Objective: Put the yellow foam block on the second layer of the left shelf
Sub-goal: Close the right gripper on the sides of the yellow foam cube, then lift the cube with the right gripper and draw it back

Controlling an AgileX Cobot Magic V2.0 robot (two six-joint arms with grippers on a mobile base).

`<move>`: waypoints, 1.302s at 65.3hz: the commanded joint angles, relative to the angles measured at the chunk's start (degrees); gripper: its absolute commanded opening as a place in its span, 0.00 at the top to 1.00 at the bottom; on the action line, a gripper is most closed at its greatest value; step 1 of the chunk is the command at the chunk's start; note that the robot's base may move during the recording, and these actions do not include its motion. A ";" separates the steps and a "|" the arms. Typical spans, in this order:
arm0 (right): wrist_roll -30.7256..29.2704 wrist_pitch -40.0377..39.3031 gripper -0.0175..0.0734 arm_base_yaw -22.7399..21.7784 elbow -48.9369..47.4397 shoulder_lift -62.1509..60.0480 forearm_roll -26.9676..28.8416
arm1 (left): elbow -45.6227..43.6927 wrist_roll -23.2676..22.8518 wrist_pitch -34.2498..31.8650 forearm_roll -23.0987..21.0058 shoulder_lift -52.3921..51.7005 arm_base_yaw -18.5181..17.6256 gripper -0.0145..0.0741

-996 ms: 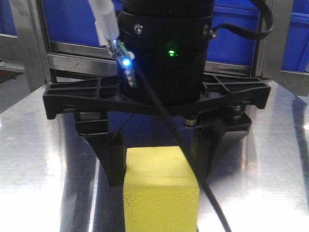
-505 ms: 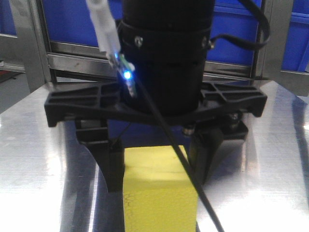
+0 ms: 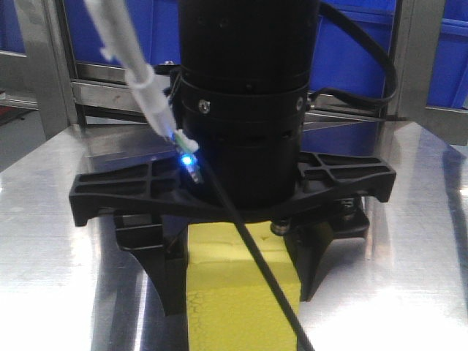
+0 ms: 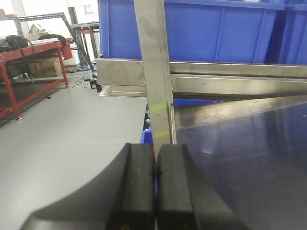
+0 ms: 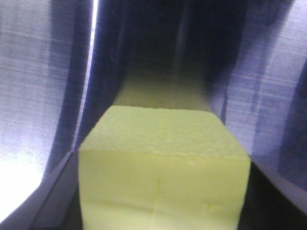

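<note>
The yellow foam block (image 3: 241, 307) stands on the shiny metal surface (image 3: 58, 241) at the bottom centre of the front view. My right gripper (image 3: 238, 303) has come down over it, one black finger (image 3: 167, 281) at its left side and the other at its right. In the right wrist view the yellow foam block (image 5: 163, 167) fills the space between the jaws of the right gripper (image 5: 163, 191). My left gripper (image 4: 155, 167) is shut with nothing in it, pointing at a steel shelf post (image 4: 154, 72).
Blue plastic bins (image 4: 216, 28) sit on a steel shelf rail (image 4: 230, 76) behind the post. Blue bins (image 3: 351, 51) and steel frame uprights (image 3: 44, 66) also stand behind the right arm. A red metal frame (image 4: 33, 62) stands on the grey floor at far left.
The right gripper has dropped lower over the block, and its fingers are still wide open, one on each side of it.
</note>
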 commanded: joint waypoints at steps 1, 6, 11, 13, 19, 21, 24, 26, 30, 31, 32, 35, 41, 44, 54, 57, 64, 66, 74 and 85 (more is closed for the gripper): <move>-0.08 -0.58 0.12 -0.07 -1.33 -2.38 -1.17 | 1.43 -0.27 -4.70 -0.35 -1.24 -0.18 0.68; -0.08 -0.48 0.12 -0.07 -1.33 -2.38 -1.17 | 1.43 -0.27 -4.70 -0.35 -1.24 -0.18 0.68; -0.08 -0.29 0.12 -0.07 -1.33 -2.38 -1.17 | 1.43 -0.27 -4.70 -0.35 -1.24 -0.18 0.68; -0.08 -0.05 0.12 -0.07 -1.33 -2.38 -1.17 | 1.43 -0.27 -4.70 -0.35 -1.24 -0.18 0.68; -0.08 0.19 0.12 -0.07 -1.33 -2.38 -1.17 | 1.43 -0.27 -4.70 -0.35 -1.24 -0.18 0.68; -0.08 0.19 0.12 -0.07 -1.33 -2.38 -1.17 | 1.43 -0.27 -4.70 -0.35 -1.24 -0.18 0.68; -0.08 0.19 0.12 -0.07 -1.33 -2.38 -1.17 | 1.43 -0.27 -4.70 -0.35 -1.24 -0.18 0.68; -0.08 0.19 0.12 -0.07 -1.33 -2.38 -1.17 | 1.43 -0.27 -4.70 -0.35 -1.24 -0.18 0.68; -0.08 0.19 0.12 -0.07 -1.33 -2.38 -1.17 | 1.43 -0.27 -4.70 -0.35 -1.24 -0.18 0.68; -0.08 0.19 0.12 -0.07 -1.33 -2.38 -1.17 | 1.43 -0.27 -4.70 -0.35 -1.24 -0.18 0.68; -0.08 0.26 0.12 -0.07 -1.33 -2.38 -1.17 | 1.43 -0.27 -4.70 -0.35 -1.24 -0.18 0.68; -0.08 0.26 0.12 -0.07 -1.33 -2.38 -1.17 | 1.43 -0.27 -4.70 -0.35 -1.24 -0.18 0.68; -0.08 0.37 0.13 -0.07 -1.33 -2.38 -1.17 | 1.43 -0.27 -4.70 -0.35 -1.24 -0.18 0.68; -0.08 0.37 0.15 -0.07 -1.33 -2.38 -1.17 | 1.43 -0.27 -4.70 -0.35 -1.24 -0.18 0.68; -0.08 0.37 0.27 -0.07 -1.33 -2.38 -1.17 | 1.43 -0.27 -4.70 -0.35 -1.24 -0.18 0.68; -0.08 0.41 0.29 -0.07 -1.33 -2.38 -1.17 | 1.43 -0.27 -4.70 -0.35 -1.24 -0.18 0.68; -0.08 0.90 0.30 -0.07 -1.33 -2.62 -1.17 | 1.43 -0.27 -4.70 -0.35 -1.24 -0.18 0.68; -0.08 1.08 0.30 -0.07 -1.33 -2.86 -1.17 | 1.43 -0.27 -4.70 -0.35 -1.24 -0.18 0.68; -0.33 1.16 0.30 -0.45 -1.33 -4.67 -1.17 | 1.43 -0.27 -4.70 -0.35 -1.24 -0.18 0.68; -5.69 1.28 0.30 -3.29 -0.94 -8.74 0.11 | 1.43 -0.27 -4.70 -0.35 -1.24 -0.18 0.68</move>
